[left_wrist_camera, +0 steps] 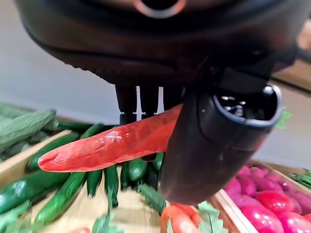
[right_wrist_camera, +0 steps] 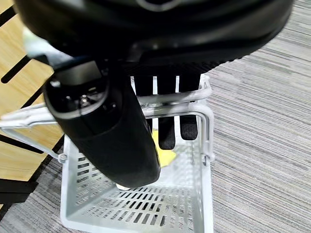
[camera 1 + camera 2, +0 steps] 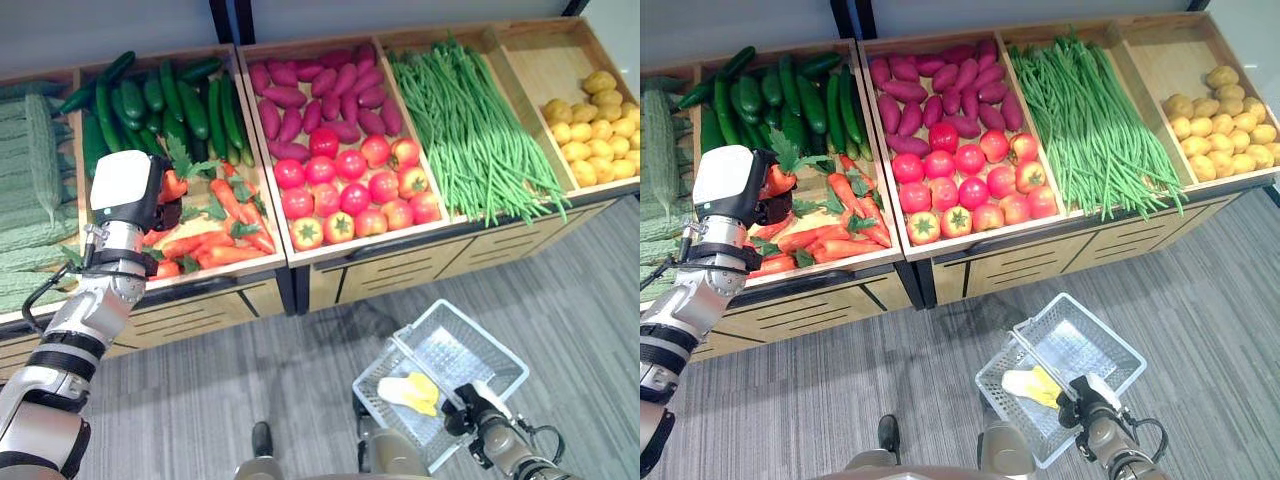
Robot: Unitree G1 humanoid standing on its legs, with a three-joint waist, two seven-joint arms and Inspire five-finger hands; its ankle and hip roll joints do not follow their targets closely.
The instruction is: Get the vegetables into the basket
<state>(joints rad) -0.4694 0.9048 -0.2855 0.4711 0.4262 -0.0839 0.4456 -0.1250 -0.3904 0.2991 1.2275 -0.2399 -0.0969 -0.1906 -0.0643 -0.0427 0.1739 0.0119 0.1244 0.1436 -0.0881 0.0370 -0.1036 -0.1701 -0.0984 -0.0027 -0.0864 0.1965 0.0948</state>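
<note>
My left hand (image 3: 135, 190) hangs over the carrot bin (image 3: 215, 235) and is shut on an orange carrot (image 1: 112, 143), pinched between thumb and fingers; its leafy top (image 3: 190, 165) sticks out past the hand. More carrots (image 3: 845, 235) lie in the bin below. My right hand (image 3: 1085, 405) is curled round the handle (image 2: 167, 104) of a white plastic basket (image 3: 480, 350), held low over the floor. A yellow item (image 3: 420, 392) lies inside the basket.
The wooden stand holds cucumbers (image 3: 165, 100), purple sweet potatoes (image 3: 320, 95), tomatoes (image 3: 355, 190), green beans (image 3: 475, 120), potatoes (image 3: 595, 125) and ridged gourds (image 3: 30, 190). Grey carpet (image 3: 250, 370) lies in front of the stand.
</note>
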